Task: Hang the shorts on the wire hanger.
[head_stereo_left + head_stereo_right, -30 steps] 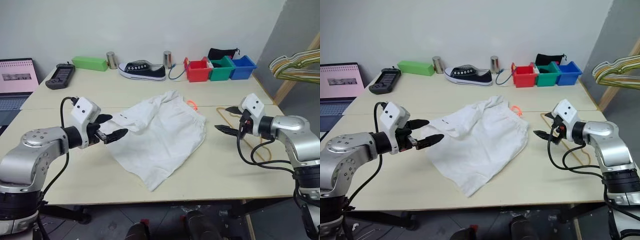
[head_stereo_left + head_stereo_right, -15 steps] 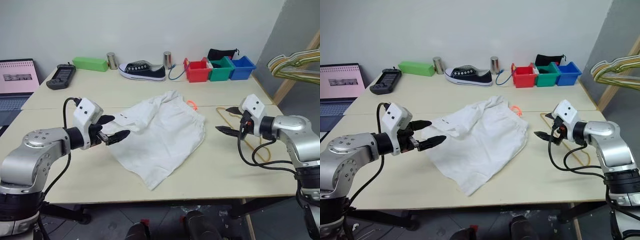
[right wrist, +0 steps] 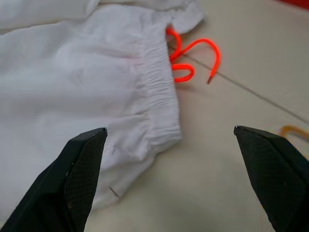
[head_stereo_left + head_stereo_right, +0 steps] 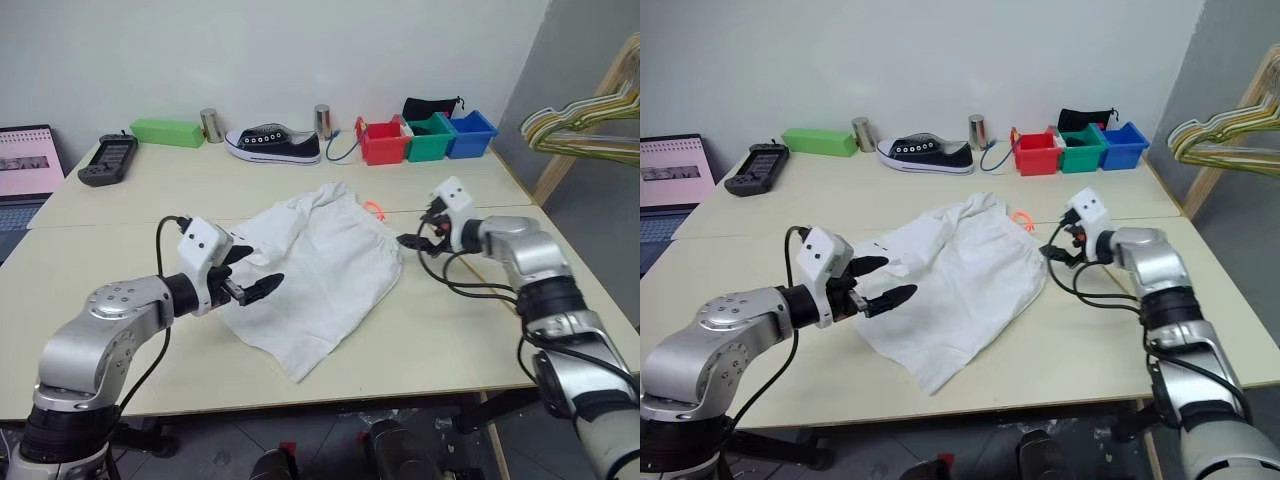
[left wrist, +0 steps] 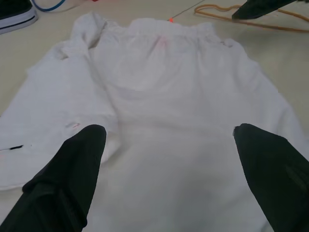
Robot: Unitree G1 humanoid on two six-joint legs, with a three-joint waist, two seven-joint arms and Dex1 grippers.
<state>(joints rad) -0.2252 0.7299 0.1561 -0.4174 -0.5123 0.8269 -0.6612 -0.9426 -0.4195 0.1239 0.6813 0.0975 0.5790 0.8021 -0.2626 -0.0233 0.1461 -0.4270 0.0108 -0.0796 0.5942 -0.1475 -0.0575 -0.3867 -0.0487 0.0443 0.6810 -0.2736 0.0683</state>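
Shorts (image 4: 315, 270) lie flat mid-table (image 4: 120, 200), long axis diagonal: waistband with orange drawstring (image 4: 377, 209) toward the far right corner, leg hems toward the near edge. Wire hanger (image 5: 251, 21) lies flat just beyond the waistband, toward the right edge. Left gripper (image 4: 250, 272) over the shorts' left hem, fingers wide apart, empty. Right gripper (image 4: 418, 232) at the waistband end, fingers wide apart, holding nothing.

A pale beige table (image 4: 450, 340) carries crumpled white fabric shorts (image 4: 320, 265) at its middle. Along the far edge lie a green block (image 4: 165, 131), a black sneaker (image 4: 272, 145) and red, green and blue bins (image 4: 425, 137).
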